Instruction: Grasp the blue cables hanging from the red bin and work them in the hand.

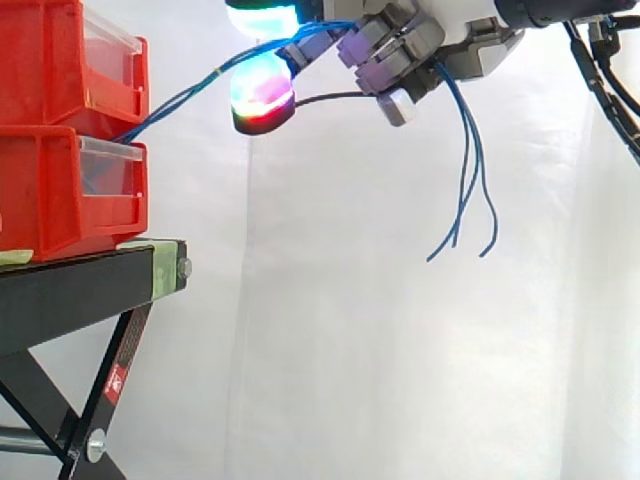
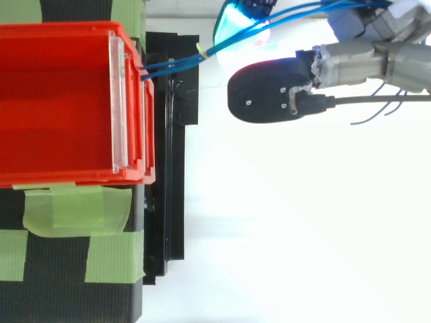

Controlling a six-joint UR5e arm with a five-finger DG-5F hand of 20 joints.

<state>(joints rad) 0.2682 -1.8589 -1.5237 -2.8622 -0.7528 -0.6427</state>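
Hand [image 1: 440, 45] closed on the blue cables [image 1: 467, 160], which run right from the lower red bin [image 1: 60, 190]. Grasp made; working stage. Next move calls for shifting fingers without dropping strands.

Red bins [image 1: 45, 190]: two, stacked at the left.
Clear front panels [image 1: 110, 165]: two, one on each bin.
Blue cables [image 1: 465, 150]: three loose ends counted at the right of the side view; where the strands bunch towards the bins, the number cannot be told.
Black stand [image 1: 70, 285]: one, under the bins.
Bolts [image 1: 185, 267]: two on the stand in the side view.
Green tape patches [image 2: 74, 210]: at least four in the top view.
Hand [image 1: 410, 50]: one.
White curtain [image 1: 350, 350]: one, at the far side.
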